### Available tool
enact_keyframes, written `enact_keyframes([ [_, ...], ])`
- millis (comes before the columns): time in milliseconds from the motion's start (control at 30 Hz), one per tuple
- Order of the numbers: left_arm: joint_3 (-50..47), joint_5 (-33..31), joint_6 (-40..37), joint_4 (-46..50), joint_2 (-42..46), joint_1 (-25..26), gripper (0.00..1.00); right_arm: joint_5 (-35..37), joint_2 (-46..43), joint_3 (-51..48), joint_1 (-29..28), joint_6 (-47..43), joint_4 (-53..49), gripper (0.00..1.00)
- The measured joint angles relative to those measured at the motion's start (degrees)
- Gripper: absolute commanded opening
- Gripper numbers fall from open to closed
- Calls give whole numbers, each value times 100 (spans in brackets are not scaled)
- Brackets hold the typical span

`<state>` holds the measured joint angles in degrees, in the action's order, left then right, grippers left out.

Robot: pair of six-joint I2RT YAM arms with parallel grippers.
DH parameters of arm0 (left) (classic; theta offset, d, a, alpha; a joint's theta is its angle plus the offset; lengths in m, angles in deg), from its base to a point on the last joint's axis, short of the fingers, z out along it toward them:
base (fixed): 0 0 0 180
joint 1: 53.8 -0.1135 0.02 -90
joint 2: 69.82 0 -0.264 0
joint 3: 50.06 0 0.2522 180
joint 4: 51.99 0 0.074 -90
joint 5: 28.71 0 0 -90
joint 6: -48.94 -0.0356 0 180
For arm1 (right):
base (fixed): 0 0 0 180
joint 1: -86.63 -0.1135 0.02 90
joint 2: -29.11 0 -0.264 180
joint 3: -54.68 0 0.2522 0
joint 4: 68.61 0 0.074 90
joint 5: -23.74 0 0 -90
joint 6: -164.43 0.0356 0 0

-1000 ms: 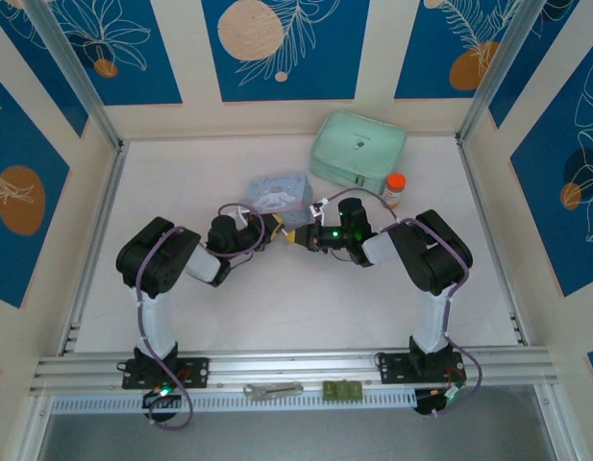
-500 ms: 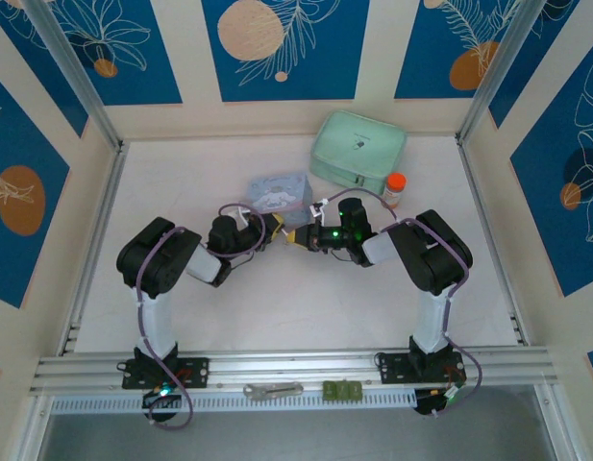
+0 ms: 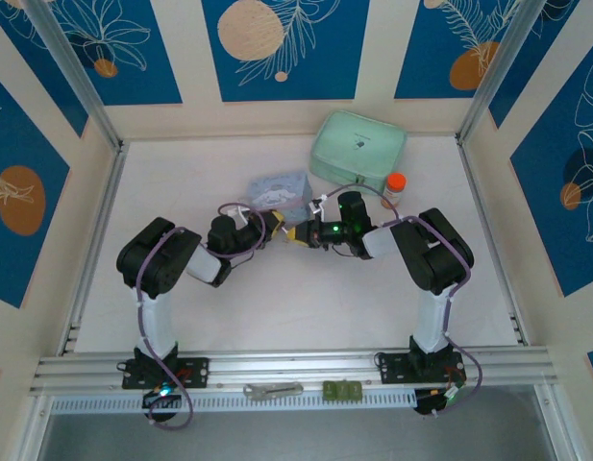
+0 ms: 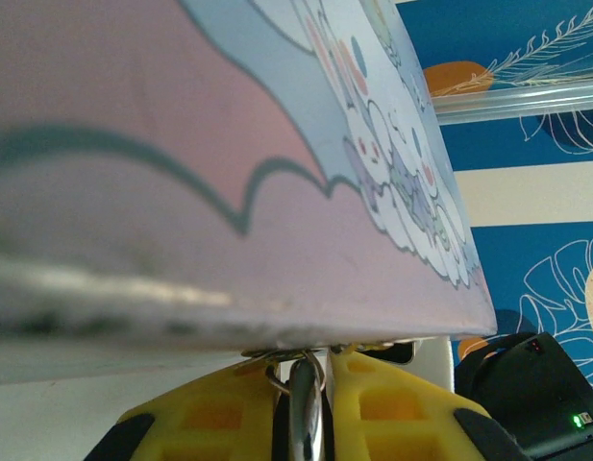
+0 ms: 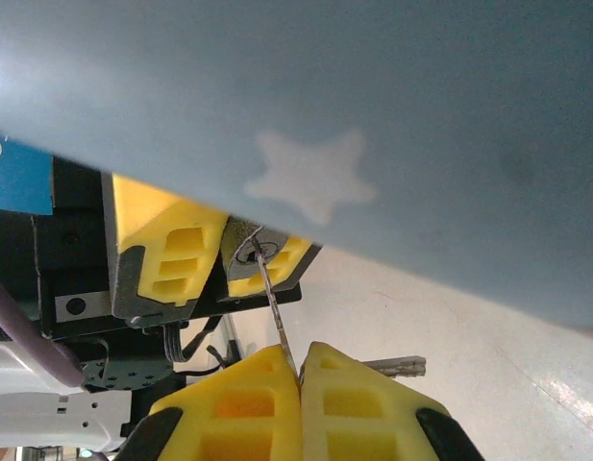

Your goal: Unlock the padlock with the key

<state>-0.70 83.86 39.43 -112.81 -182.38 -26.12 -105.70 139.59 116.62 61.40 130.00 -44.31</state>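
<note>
While the right tool (image 5: 298, 370) pinches the key (image 5: 274, 307) between its closed fingers, the key's tip meets the keyhole of the padlock (image 5: 250, 252), which the left tool (image 4: 304, 363) clamps just beside the pale blue tin (image 3: 277, 190). Farther back on the tabletop (image 3: 306, 307) sits a mint-green case (image 3: 357, 149); both containers are closed, their contents hidden.

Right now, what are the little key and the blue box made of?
The key looks like bare silvery metal: thin and shiny. The blue box seems painted tin, smooth with a printed star; it could be plastic.
</note>
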Motion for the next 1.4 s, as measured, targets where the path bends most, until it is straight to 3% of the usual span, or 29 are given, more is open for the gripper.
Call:
enact_keyframes([
  [833,2,-55,0,-168,-4,26,0,-177,2,-20,33,343,297,0],
  [1400,-72,-118,2,-256,-4,31,0,-422,39,308,116,168,-400,0],
])
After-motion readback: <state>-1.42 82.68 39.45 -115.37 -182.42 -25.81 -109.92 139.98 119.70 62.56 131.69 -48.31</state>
